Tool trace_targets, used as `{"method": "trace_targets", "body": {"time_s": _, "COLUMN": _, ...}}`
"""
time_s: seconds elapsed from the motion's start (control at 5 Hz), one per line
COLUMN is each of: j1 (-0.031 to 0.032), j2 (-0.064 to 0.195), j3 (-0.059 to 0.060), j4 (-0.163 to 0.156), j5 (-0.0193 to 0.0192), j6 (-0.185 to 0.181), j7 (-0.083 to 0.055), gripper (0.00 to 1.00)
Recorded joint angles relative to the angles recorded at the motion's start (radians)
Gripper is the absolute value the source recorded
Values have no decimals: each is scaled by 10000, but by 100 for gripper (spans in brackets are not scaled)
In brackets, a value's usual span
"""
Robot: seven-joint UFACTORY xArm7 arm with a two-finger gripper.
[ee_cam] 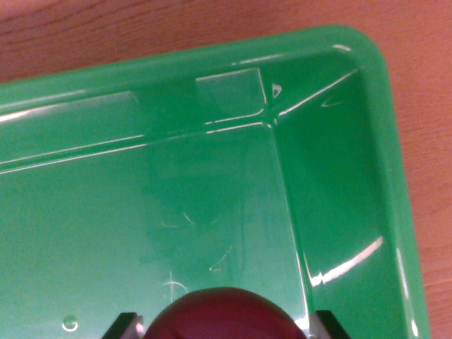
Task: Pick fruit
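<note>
A dark red, round fruit (222, 316) shows at the bottom edge of the wrist view, only its top visible. It sits between my gripper's (224, 326) two black fingertips (123, 326), which stand on either side of it and appear shut on it. Below the fruit spreads the glossy green tray (212, 176), whose corner rim curves across the top right of the view. I cannot tell whether the fruit rests on the tray floor or hangs just above it.
The tray's raised rim (385, 106) runs along the top and the wrist view's right. Beyond it lies a reddish-brown wooden tabletop (141, 32), seen at the top and far right.
</note>
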Motion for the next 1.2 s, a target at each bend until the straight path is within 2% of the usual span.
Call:
{"method": "trace_targets", "body": {"time_s": 0.2, "j1": 5, "j2": -150, "j3": 2, "j4": 300, "j5": 3, "j6": 450, "j7": -24, "gripper": 100}}
{"method": "trace_targets", "body": {"time_s": 0.4, "j1": 5, "j2": -150, "j3": 2, "j4": 300, "j5": 3, "j6": 450, "j7": -24, "gripper": 100}}
{"method": "trace_targets", "body": {"time_s": 0.6, "j1": 11, "j2": -307, "j3": 5, "j4": 614, "j5": 6, "j6": 920, "j7": -49, "gripper": 100}}
{"method": "trace_targets", "body": {"time_s": 0.8, "j1": 11, "j2": -307, "j3": 5, "j4": 614, "j5": 6, "j6": 920, "j7": -49, "gripper": 100}}
{"method": "trace_targets", "body": {"time_s": 1.0, "j1": 17, "j2": -462, "j3": 7, "j4": 922, "j5": 9, "j6": 1382, "j7": -74, "gripper": 100}}
{"method": "trace_targets", "body": {"time_s": 1.2, "j1": 17, "j2": -462, "j3": 7, "j4": 922, "j5": 9, "j6": 1382, "j7": -74, "gripper": 100}}
